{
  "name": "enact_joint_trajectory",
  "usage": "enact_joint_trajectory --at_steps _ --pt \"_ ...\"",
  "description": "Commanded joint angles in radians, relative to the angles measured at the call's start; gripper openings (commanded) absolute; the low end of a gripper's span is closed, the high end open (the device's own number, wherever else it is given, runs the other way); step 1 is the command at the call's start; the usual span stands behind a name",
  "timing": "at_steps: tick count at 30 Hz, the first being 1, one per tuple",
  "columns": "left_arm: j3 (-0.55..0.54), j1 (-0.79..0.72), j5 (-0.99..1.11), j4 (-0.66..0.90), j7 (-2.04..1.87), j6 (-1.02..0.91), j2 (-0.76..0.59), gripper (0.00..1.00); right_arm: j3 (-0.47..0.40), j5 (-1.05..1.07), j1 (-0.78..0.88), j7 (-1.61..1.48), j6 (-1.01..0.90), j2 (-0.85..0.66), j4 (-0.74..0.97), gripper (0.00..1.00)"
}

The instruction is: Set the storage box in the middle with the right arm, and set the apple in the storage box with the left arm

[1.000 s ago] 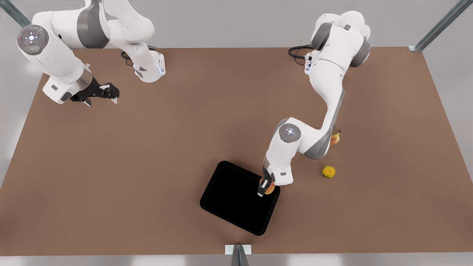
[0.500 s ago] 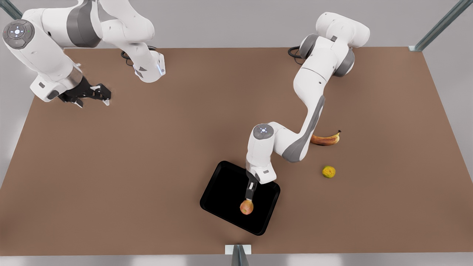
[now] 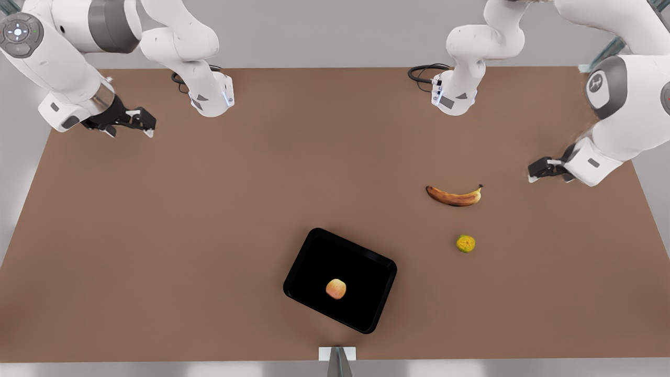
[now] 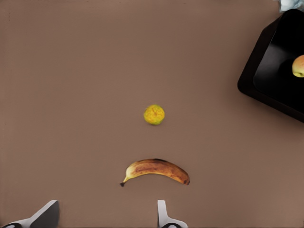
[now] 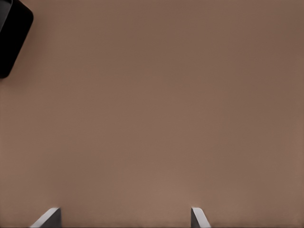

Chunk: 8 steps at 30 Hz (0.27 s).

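Observation:
The glossy black storage box (image 3: 312,264) lies near the table's front edge at the centre, turned at an angle. The pinkish-yellow apple (image 3: 336,289) rests inside it, free of any gripper. My left gripper (image 3: 538,170) hangs open and empty at the front view's right, above the table beyond the banana. In the left wrist view the left gripper (image 4: 104,216) faces the banana and the yellow-green fruit, with the box (image 4: 270,66) and the apple (image 4: 298,66) at the upper right edge. My right gripper (image 3: 142,123) waits open at the front view's far left. In the right wrist view the right gripper (image 5: 122,217) is over bare table, with a box corner (image 5: 12,38) showing.
A brown-spotted banana (image 3: 454,196) (image 4: 156,170) and a yellow-green rough fruit (image 3: 465,243) (image 4: 154,114) lie on the brown table between the box and my left gripper. Both arm bases stand at the back edge.
My left gripper has let go of the apple, which now lies in the box, and the arm has swung away to the front view's right. The right gripper drifted slightly upward.

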Motion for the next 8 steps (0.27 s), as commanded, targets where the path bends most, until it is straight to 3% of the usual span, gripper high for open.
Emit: enact_joint_trajectory --at_steps 1,5,8 --pt "-0.002 -0.096 -0.020 0.012 0.000 -0.002 0.009 1.00 0.001 0.001 0.001 0.000 -0.003 0.000 0.000 1.00" --pt "-0.015 -0.099 -0.033 0.156 -0.011 -0.032 0.122 1.00 0.002 0.001 0.004 0.003 -0.045 -0.003 0.017 1.00" --pt "-0.015 -0.101 -0.033 0.157 -0.014 -0.035 0.124 1.00 0.008 0.002 0.013 0.015 -0.066 -0.005 0.018 1.00"
